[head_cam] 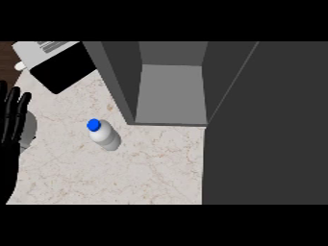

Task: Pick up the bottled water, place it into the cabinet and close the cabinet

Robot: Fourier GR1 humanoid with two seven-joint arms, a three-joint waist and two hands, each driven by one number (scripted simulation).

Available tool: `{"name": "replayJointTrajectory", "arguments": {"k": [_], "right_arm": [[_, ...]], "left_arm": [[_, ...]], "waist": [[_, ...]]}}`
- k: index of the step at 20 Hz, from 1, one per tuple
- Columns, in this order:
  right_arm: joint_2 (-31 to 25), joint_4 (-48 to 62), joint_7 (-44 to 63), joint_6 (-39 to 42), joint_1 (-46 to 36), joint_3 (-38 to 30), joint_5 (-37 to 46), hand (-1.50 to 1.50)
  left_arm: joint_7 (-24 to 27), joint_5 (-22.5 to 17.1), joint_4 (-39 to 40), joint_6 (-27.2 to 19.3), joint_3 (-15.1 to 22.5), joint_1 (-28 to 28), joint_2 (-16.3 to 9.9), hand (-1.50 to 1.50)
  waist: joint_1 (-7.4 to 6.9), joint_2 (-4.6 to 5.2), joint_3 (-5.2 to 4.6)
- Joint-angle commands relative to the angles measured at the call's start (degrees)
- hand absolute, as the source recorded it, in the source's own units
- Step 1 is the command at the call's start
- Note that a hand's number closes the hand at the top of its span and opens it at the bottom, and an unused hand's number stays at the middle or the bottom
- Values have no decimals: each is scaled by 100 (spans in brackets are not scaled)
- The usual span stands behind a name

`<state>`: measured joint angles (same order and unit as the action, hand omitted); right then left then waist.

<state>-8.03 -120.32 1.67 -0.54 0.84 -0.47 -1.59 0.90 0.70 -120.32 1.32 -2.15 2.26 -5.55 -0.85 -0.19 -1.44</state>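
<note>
- One bottled water (104,135), blue cap, standing on the marble counter (124,178) just left of the open cabinet (168,93), not touching it.
- One hand (0,129) showing, the left, well left of the cabinet, fingers straight and spread, holding nothing.
- One black-and-white appliance (56,65) up-left of the cabinet.

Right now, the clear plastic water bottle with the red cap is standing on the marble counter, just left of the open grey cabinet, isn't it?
Not quite: the cap is blue, not red, as the head view shows. Otherwise yes: the clear plastic water bottle stands on the marble counter, just left of the open grey cabinet.
</note>
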Motion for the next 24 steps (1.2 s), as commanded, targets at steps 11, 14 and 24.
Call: {"name": "replayJointTrajectory", "arguments": {"k": [11, 14, 24], "right_arm": [[95, -1728, 695, 781, 1579, 1253, -721, -150], [-39, -1768, 271, 1127, 2132, 1006, -978, -150], [-14, -2844, 255, 1156, 3417, 1859, -536, -150]], "left_arm": [[-971, -1831, 919, 513, -417, -782, 25, -150], [-1182, -1963, 268, 560, -447, -288, -43, -150], [-1334, -1466, 971, 529, -720, -418, -428, -150]], "waist": [[145, -8, 142], [100, 0, 146], [186, 2, 143]]}}
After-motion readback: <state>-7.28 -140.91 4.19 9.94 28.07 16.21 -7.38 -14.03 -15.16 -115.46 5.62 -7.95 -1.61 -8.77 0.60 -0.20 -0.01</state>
